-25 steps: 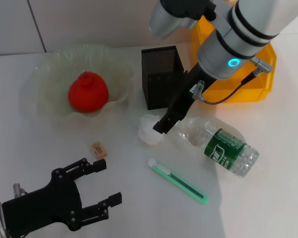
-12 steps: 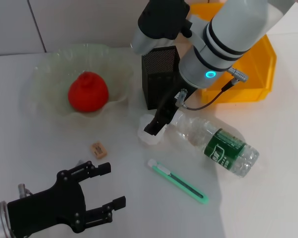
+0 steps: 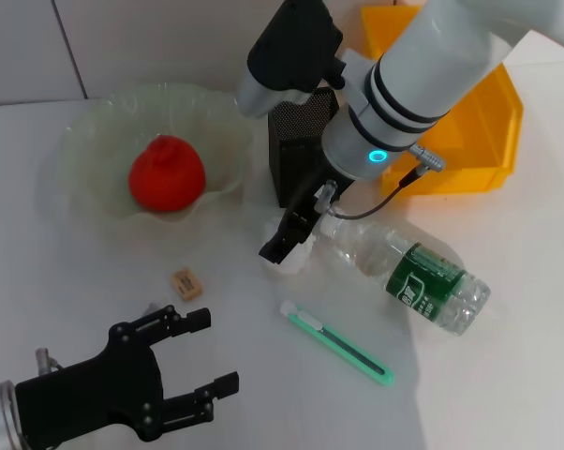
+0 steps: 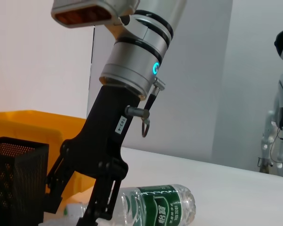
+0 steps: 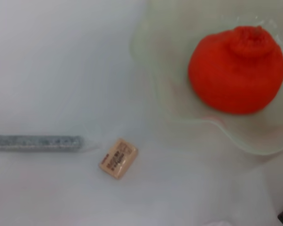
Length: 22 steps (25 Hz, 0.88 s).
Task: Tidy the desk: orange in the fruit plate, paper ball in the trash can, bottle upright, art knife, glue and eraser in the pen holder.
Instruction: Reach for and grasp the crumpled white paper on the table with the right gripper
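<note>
The orange (image 3: 167, 173) lies in the clear fruit plate (image 3: 85, 141), also seen in the right wrist view (image 5: 235, 70). My right gripper (image 3: 280, 242) is open, its fingers straddling the white paper ball (image 3: 291, 261) beside the black mesh pen holder (image 3: 296, 141). The left wrist view shows its spread fingers (image 4: 101, 197). The bottle (image 3: 418, 272) lies on its side to the right. The green art knife (image 3: 336, 342) lies in front and the eraser (image 3: 186, 283) to the left. My left gripper (image 3: 216, 350) hangs open at the front left. No glue shows.
The yellow trash can (image 3: 469, 122) stands at the back right, behind my right arm. In the right wrist view a grey bar (image 5: 35, 142) that I cannot identify lies near the eraser (image 5: 118, 157).
My right gripper has moved left and down from beside the bottle's neck onto the paper ball. My left gripper has shifted slightly to the right.
</note>
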Each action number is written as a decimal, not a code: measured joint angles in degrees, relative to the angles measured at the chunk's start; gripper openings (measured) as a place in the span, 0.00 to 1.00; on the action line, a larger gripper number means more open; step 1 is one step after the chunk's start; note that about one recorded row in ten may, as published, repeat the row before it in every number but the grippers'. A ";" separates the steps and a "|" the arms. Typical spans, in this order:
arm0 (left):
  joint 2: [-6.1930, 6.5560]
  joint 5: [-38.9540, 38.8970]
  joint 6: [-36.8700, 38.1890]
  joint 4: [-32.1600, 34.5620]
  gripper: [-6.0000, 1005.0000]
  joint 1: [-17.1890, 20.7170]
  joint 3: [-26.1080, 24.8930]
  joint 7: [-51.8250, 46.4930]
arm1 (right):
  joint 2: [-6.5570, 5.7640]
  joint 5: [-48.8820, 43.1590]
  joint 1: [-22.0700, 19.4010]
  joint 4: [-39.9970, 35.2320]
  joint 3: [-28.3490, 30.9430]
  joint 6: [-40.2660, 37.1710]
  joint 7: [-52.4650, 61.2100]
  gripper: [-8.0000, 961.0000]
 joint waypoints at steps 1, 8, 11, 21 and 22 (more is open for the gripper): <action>0.00 0.00 0.00 0.00 0.78 0.00 0.00 0.00 | 0.03 0.01 0.04 0.35 -0.51 0.42 0.00 0.76; 0.00 0.00 0.00 0.00 0.78 0.03 0.42 -0.17 | 0.08 0.08 0.69 3.12 -2.07 2.81 -0.02 0.76; 0.00 -0.06 0.00 -0.02 0.77 0.03 0.43 -0.18 | 0.08 0.11 0.72 3.49 -2.13 3.33 -0.04 0.76; 0.00 -0.26 0.00 -0.09 0.77 0.04 0.42 -0.18 | 0.09 0.75 1.43 6.47 -3.62 4.73 -0.13 0.75; 0.00 -0.26 0.00 -0.09 0.77 0.04 0.42 -0.18 | 0.10 0.84 1.47 6.54 -3.64 4.72 -0.12 0.75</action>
